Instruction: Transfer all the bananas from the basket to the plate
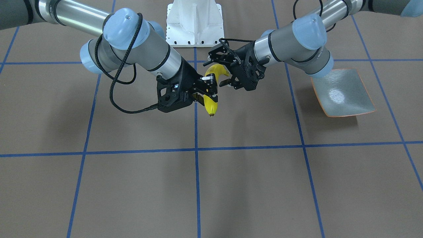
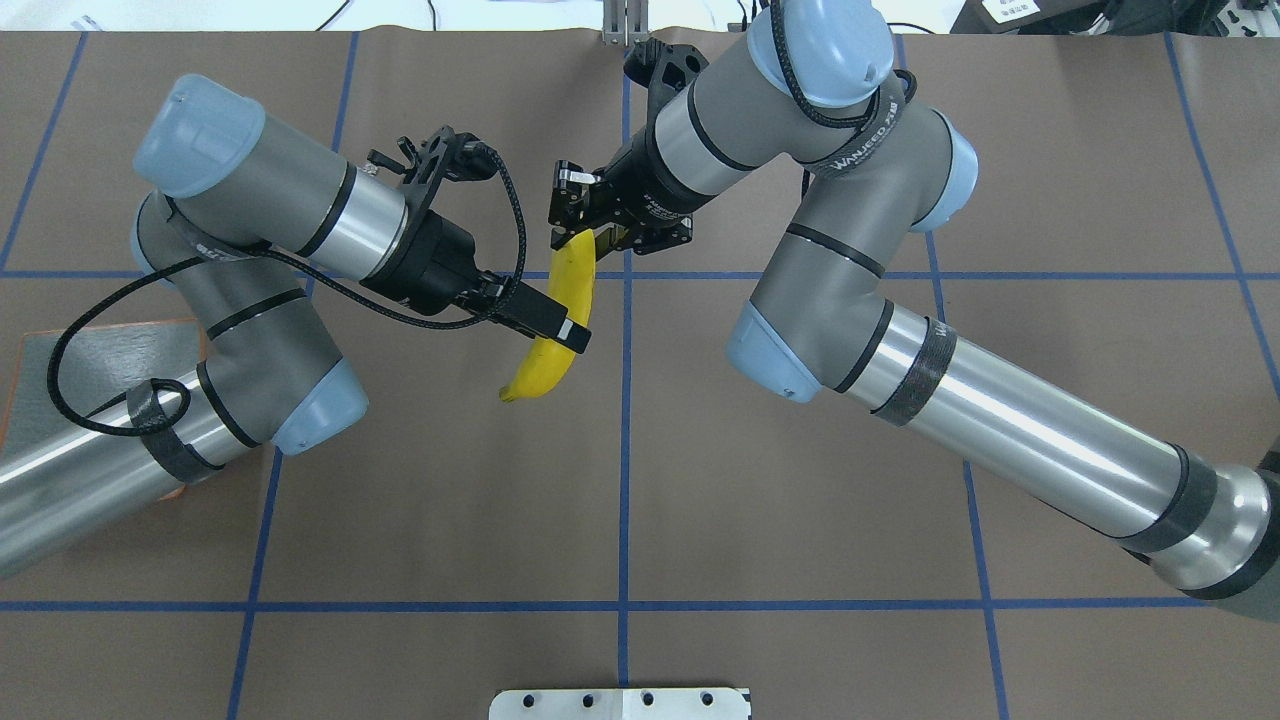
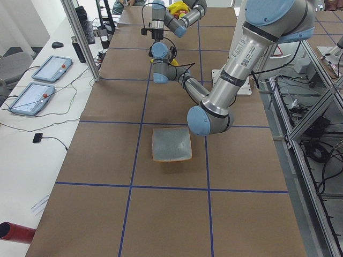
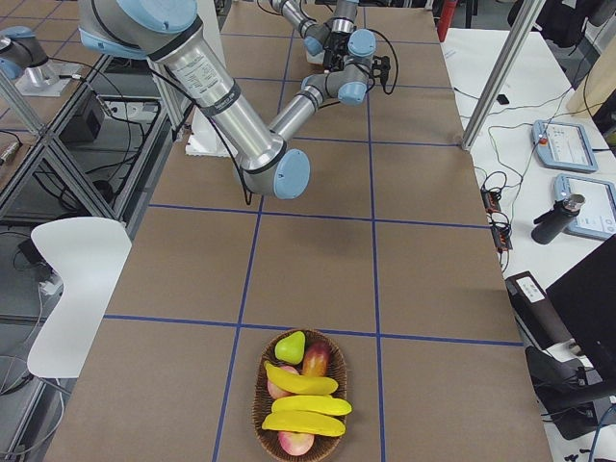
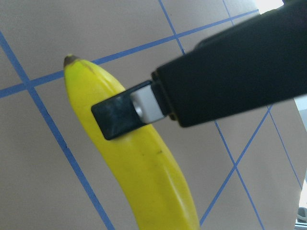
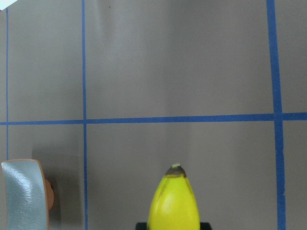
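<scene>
One banana (image 1: 211,106) (image 2: 548,365) hangs in the air over the middle of the table. My right gripper (image 1: 209,93) (image 2: 578,222) is shut on its far part, and its dark tip (image 6: 175,168) sticks out ahead. A finger (image 5: 115,122) of my left gripper (image 2: 572,338) lies across the banana's near third. That gripper is still closing and does not grip yet. The plate (image 1: 343,96) (image 3: 171,144) sits bare under my left arm. The basket (image 4: 262,390) at the table's right end holds three bananas (image 4: 308,404) among other fruit.
A green pear (image 4: 291,346) and reddish fruit share the basket. The white robot mount (image 1: 195,23) stands at the table's robot edge. Blue tape lines grid the brown table. Tablets (image 3: 51,68) lie on a side table, and a white chair (image 4: 82,279) stands off the opposite side.
</scene>
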`<action>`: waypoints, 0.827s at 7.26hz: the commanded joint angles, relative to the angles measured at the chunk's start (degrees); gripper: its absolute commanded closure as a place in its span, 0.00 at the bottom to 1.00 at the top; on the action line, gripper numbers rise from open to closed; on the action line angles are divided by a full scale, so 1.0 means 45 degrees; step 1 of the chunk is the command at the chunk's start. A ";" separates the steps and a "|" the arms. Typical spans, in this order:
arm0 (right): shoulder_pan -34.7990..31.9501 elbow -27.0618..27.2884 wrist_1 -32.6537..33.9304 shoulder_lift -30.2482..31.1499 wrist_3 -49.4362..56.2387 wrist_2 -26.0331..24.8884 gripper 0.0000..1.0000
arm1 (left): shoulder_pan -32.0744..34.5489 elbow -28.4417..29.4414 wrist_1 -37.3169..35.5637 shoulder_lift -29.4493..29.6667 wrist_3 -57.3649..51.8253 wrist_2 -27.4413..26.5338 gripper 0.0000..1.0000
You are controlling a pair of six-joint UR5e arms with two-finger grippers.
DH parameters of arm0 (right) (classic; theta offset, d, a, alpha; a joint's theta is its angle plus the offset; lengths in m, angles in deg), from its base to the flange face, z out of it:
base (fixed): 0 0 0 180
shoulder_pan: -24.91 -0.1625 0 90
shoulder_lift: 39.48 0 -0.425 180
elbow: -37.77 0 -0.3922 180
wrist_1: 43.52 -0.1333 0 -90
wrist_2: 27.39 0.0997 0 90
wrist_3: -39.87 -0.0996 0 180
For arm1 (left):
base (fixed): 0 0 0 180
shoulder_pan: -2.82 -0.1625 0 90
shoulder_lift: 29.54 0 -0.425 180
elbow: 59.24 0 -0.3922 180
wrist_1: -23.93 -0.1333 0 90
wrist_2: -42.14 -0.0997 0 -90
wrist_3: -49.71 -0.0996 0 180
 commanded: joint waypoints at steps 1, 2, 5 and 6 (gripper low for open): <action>-0.0001 0.0000 -0.0001 -0.0080 -0.0040 0.0001 1.00 | -0.0034 0.0021 0.0002 -0.0019 0.0019 0.0000 0.56; -0.0001 0.0000 -0.0001 -0.0080 -0.0040 0.0001 1.00 | -0.0054 0.0021 0.0022 -0.0078 0.0019 0.0019 1.00; -0.0039 0.0077 -0.0214 -0.0003 -0.0021 -0.0019 0.00 | -0.0015 -0.0096 0.0061 -0.0214 0.1166 0.0078 1.00; -0.0136 0.0387 -0.0584 0.0539 -0.0021 -0.0019 0.00 | 0.0082 -0.0135 0.0061 -0.0698 0.1249 0.0136 1.00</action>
